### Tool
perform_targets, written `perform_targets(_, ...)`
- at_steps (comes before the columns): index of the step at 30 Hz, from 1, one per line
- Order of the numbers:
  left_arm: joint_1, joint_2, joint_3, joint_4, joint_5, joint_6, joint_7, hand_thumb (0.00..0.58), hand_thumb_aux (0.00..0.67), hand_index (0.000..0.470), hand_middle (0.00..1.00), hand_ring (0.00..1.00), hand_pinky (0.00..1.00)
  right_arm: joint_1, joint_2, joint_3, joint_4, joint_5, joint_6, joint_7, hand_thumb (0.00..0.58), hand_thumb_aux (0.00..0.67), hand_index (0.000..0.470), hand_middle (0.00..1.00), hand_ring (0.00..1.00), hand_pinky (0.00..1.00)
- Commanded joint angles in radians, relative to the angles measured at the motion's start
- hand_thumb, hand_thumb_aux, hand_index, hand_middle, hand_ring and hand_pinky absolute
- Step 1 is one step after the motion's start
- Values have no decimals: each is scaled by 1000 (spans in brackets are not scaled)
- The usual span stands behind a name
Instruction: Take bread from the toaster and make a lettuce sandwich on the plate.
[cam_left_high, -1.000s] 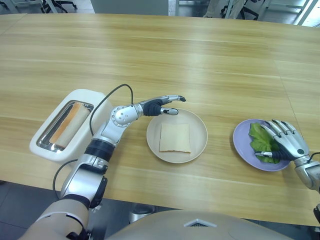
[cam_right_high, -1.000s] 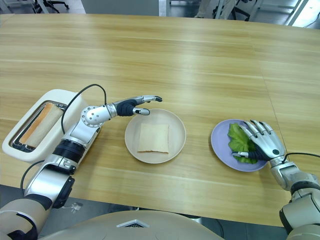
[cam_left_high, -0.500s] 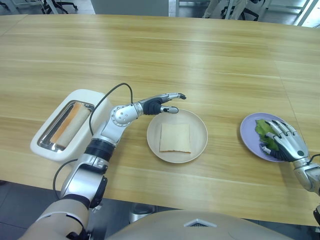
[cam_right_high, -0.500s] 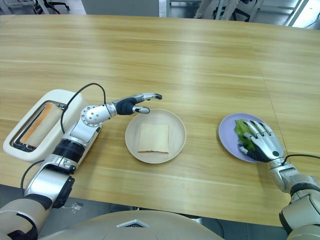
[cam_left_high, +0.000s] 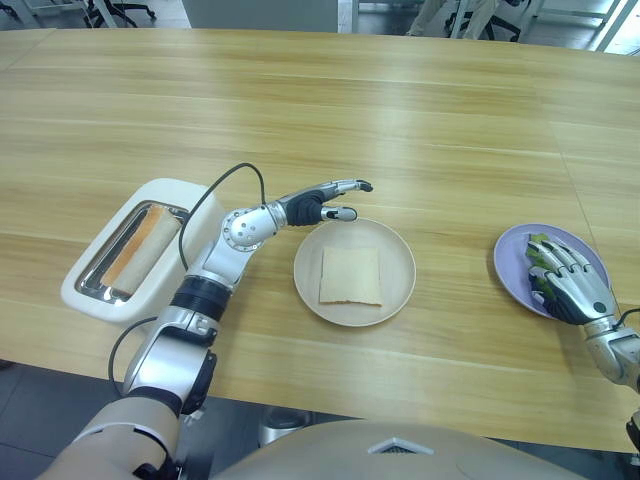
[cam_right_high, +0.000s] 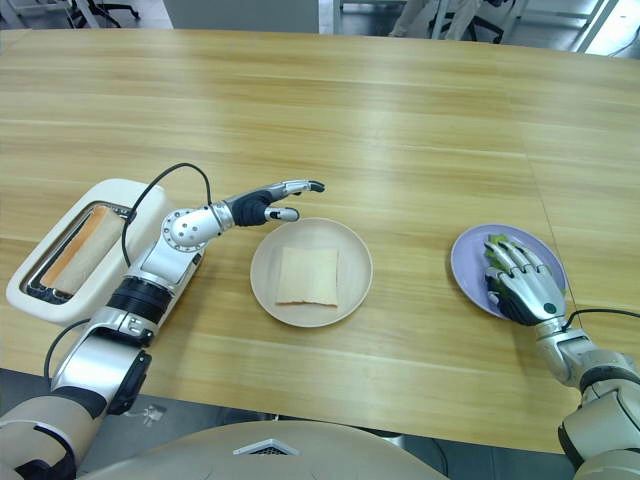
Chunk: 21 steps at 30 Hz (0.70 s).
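Right hand (cam_left_high: 570, 292) sits on the round purple plate (cam_left_high: 515, 255) at the desk's (cam_left_high: 400, 120) right edge, curled down over the green lettuce leaf (cam_left_high: 540, 243). It looks like a grasp, but the leaf isn't lifted.

Change over the last second: the purple plate has slid to the right with the hand, and the leaf is now bunched under the palm. I read that as the hand dragging the plate rather than freeing the leaf, so the pick is not clean yet.

Left hand (cam_left_high: 325, 205) is stretched flat and holds nothing. It stays just beside the far-left rim of the round beige plate (cam_left_high: 400, 250).

One white bread slice (cam_left_high: 350, 275) lies flat on the beige plate. A second slice (cam_left_high: 140, 245) is still in the white toaster (cam_left_high: 95, 295).

Lettuce placement comes next.
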Motion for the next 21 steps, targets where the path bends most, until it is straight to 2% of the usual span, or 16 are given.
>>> perform_targets(1,-9,5,10,24,0,-2,4,0,0,0,0,0,0,-4,1,8,-11,9,-7,-14,580,670,460,0,0,0)
perform_targets(15,-15,1,2,45,11,-13,17,0,0,0,0,0,0,-40,-28,7,-83,7,-30,-80,580,670,460,0,0,0)
perform_targets(20,-13,1,2,48,13,-17,19,0,0,0,0,0,0,-46,-33,-6,-42,27,-3,-48,580,670,460,0,0,0)
perform_targets(21,-13,2,2,49,12,-18,19,0,0,0,0,0,0,-48,-37,-11,-27,35,-1,-35,0,0,0,0,0,0)
